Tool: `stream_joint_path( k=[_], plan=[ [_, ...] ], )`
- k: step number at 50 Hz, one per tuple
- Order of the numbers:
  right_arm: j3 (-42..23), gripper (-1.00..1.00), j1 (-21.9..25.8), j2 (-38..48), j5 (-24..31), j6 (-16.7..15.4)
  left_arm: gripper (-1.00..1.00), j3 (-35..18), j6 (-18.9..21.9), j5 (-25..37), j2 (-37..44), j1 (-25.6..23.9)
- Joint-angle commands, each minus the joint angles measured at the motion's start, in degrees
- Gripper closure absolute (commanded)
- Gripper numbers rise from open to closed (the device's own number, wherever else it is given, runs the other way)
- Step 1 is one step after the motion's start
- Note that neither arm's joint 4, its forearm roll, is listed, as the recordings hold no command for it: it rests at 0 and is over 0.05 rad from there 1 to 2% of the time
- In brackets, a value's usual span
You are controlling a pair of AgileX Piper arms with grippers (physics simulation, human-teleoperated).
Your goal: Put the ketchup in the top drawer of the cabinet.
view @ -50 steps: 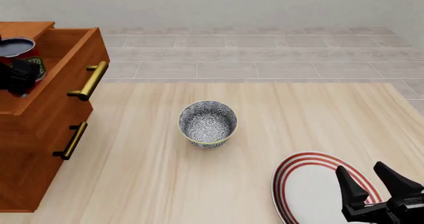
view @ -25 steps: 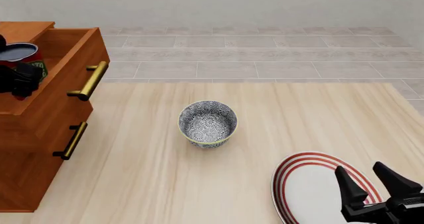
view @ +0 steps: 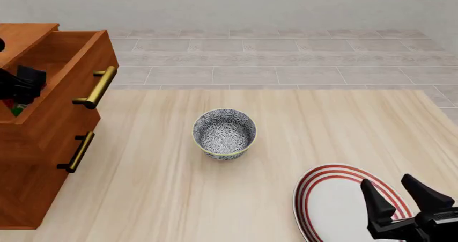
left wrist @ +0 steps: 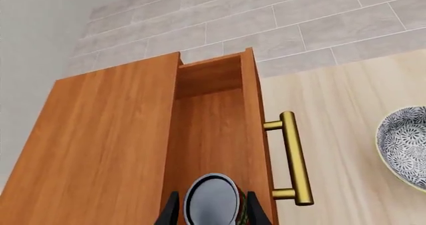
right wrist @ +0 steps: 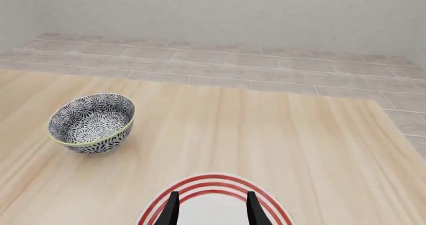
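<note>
The cabinet (view: 36,172) stands at the left with its top drawer (view: 66,100) pulled open. My left gripper (view: 20,87) is down inside the drawer, shut on the ketchup (left wrist: 211,202). In the left wrist view the can's dark glossy top sits between my two fingers, low over the drawer floor (left wrist: 209,120). In the front view only a red and green sliver of the ketchup (view: 14,109) shows behind the drawer's side. My right gripper (view: 404,196) is open and empty above a plate, far from the cabinet; it also shows in the right wrist view (right wrist: 211,207).
A grey patterned bowl (view: 224,133) stands mid-table. A red-ringed white plate (view: 333,199) lies at the front right under my right gripper. The drawer's brass handle (view: 96,86) juts toward the table; the lower drawer's handle (view: 76,152) is below it.
My left gripper has lowered the ketchup into the open top drawer; its top was above the drawer rim and now sits below it. The right arm has barely moved.
</note>
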Motion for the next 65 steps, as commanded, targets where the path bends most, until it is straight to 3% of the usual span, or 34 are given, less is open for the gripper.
stream_joint_path(
  k=[1, 22, 24, 26, 41, 49, 65],
  plan=[
    [0.0, -1.0, 0.09, 1.28, -1.2, -0.09, -1.0, 0.25, 0.42, -0.31, -0.45, 0.0],
    [0.0, -1.0, 0.14, 3.39, -3.16, 0.0, -1.0, -4.73, 0.97, 4.92, -4.27, -2.01],
    [0.0, -1.0, 0.24, 2.86, -2.61, 0.0, -1.0, -5.13, 2.62, 4.77, -5.65, -1.96],
    [0.0, -1.0, 0.28, 2.35, -2.06, -0.05, -1.0, -6.61, 1.17, 6.47, -5.58, -2.71],
    [0.0, -1.0, 0.33, 1.94, -1.5, -0.07, -1.0, -10.75, 0.88, 10.95, -9.12, -6.37],
    [0.0, -1.0, 0.49, 2.04, -1.43, -0.21, -1.0, -14.63, 0.32, 13.62, -10.45, -10.81],
    [0.0, -1.0, 0.24, 3.07, -2.42, -0.28, -1.0, -12.45, -0.65, 12.74, -12.22, -17.93]
  ],
)
